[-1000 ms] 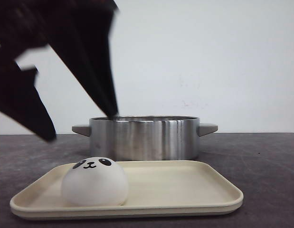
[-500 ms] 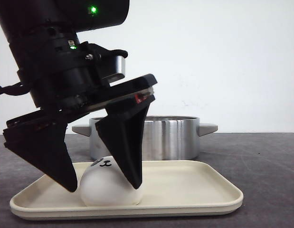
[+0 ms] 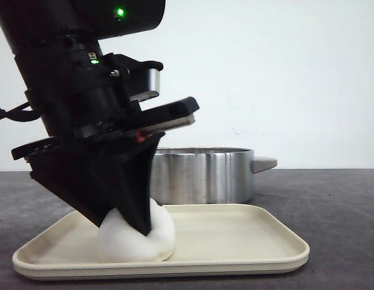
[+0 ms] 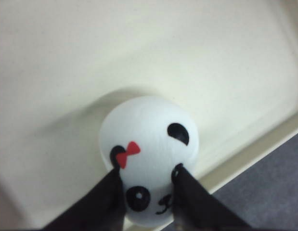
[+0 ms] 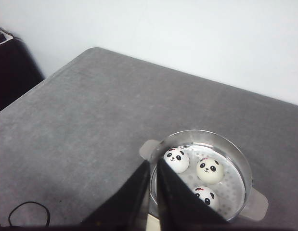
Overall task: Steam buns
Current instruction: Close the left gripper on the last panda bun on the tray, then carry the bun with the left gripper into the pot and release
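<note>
Front view: the left tool (image 3: 133, 225) clamps the last bun (image 3: 138, 235) on the cream tray (image 3: 247, 241), its dark fingers pressed into the soft white dome, which sits at the tray's left side. The steel pot (image 3: 202, 175) stands just behind the tray on the grey table (image 3: 332, 205), near enough for a short carry.

Left wrist view: both fingers (image 4: 108, 202) pinch the bun (image 4: 149, 144) across its panda face, just below a red bow, close to the tray (image 4: 226, 57) rim. The grip looks set for a lift.

Right wrist view: the right tool (image 5: 153, 192) hangs high above the table (image 5: 81, 120), its fingers nearly together and holding nothing, out of the left arm's way. Three buns (image 5: 176, 160) already rest on the perforated insert inside the pot (image 5: 240, 163), with room for a fourth.
</note>
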Motion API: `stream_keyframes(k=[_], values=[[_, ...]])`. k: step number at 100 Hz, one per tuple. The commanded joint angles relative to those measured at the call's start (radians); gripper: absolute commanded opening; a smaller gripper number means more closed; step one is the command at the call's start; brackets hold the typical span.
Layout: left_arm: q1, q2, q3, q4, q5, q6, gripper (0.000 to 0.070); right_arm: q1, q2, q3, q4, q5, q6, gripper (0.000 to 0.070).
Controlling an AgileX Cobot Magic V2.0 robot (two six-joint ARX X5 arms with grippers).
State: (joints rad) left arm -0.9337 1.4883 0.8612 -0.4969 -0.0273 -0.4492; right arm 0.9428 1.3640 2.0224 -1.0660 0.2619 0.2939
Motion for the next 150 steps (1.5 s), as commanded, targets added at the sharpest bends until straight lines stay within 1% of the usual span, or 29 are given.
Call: stream_keyframes(k=[1,19,35,51,58,69,87,102,121,126,134,138,141,145,146,147,148,150], values=[[-0.009,0.017,0.016,-0.007,-0.003,0.046,0.0008,0.013,0.014,0.019,0.006,0.002,0.013,0.0016],[-0.017,-0.072,0.062,-0.026,-0.008,0.054,0.0009,0.013,0.014,0.019,0.007,0.002,0.013,0.0016],[-0.018,-0.2,0.153,0.018,-0.083,0.086,0.0009,0.013,0.014,0.019,0.008,0.002,0.011,0.0016],[0.013,-0.23,0.262,0.035,-0.167,0.168,0.0009,0.013,0.014,0.019,0.015,0.002,0.008,0.0016],[0.042,-0.211,0.3,0.047,-0.167,0.208,0.0009,0.013,0.014,0.019,0.019,0.002,0.008,0.0016],[0.095,-0.161,0.343,0.075,-0.167,0.232,0.0009,0.013,0.014,0.019,0.023,0.002,0.008,0.0016],[0.196,-0.015,0.414,0.087,-0.165,0.232,0.0009,0.013,0.014,0.019,0.024,0.002,0.006,0.0016],[0.248,0.11,0.461,0.086,-0.16,0.225,0.0009,0.013,0.014,0.019,0.024,0.001,0.01,0.0016],[0.281,0.215,0.473,0.086,-0.152,0.224,0.001,0.013,0.014,0.019,0.017,0.001,0.017,0.0016],[0.287,0.233,0.473,0.085,-0.151,0.224,0.0021,0.013,0.014,0.019,0.012,0.001,0.022,0.0016],[0.295,0.249,0.473,0.086,-0.121,0.223,0.003,0.013,0.014,0.019,0.007,0.001,0.026,0.0016],[0.298,0.252,0.473,0.092,-0.104,0.223,0.0051,0.013,0.014,0.019,0.006,0.001,0.03,0.0016],[0.299,0.253,0.473,0.096,-0.093,0.22,0.01,0.013,0.014,0.019,0.006,0.001,0.033,0.0016],[0.299,0.253,0.473,0.104,-0.089,0.22,0.0203,0.013,0.014,0.019,0.005,0.001,0.033,0.0016],[0.299,0.253,0.473,0.107,-0.087,0.22,0.0234,0.013,0.014,0.019,0.005,0.001,0.033,0.0016],[0.299,0.253,0.473,0.111,-0.086,0.22,0.0285,0.013,0.014,0.019,0.005,0.001,0.033,0.0016],[0.299,0.253,0.473,0.112,-0.086,0.22,0.0302,0.013,0.014,0.019,0.005,0.001,0.034,0.0016],[0.299,0.253,0.473,0.116,-0.084,0.22,0.0368,0.013,0.014,0.019,0.005,0.001,0.034,0.0016]])
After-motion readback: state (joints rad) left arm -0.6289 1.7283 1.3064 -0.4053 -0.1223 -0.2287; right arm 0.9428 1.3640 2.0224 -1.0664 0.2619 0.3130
